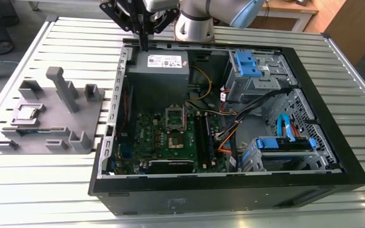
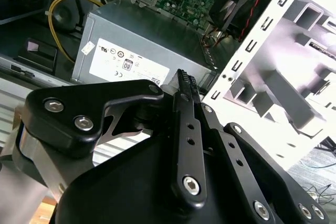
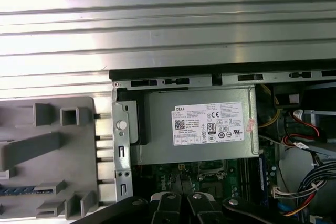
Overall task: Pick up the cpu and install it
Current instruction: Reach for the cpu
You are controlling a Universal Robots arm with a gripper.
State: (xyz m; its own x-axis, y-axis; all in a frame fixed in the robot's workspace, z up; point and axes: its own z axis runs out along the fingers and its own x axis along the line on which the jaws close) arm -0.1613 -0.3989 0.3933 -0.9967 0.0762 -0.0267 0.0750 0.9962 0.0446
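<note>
The cpu (image 1: 29, 113), a small silvery square chip, lies on the grey holder block (image 1: 74, 107) on the table at the exterior view's left, outside the computer case. My gripper (image 1: 144, 46) hangs over the case's far edge, above the grey power supply (image 1: 162, 61), well away from the cpu. Its black fingers (image 2: 185, 85) are pressed together with nothing between them, so it is shut and empty. On the green motherboard (image 1: 169, 142) the dark square socket (image 1: 176, 136) sits in the middle.
The open black case (image 1: 233, 190) holds blue drive brackets (image 1: 246, 64), loose orange and black cables (image 1: 230, 130) and a labelled power supply (image 3: 199, 129). In the first wrist view the holder block (image 3: 47, 145) carries a blue memory stick (image 3: 23, 188). Ribbed metal table (image 3: 168, 24) surrounds everything.
</note>
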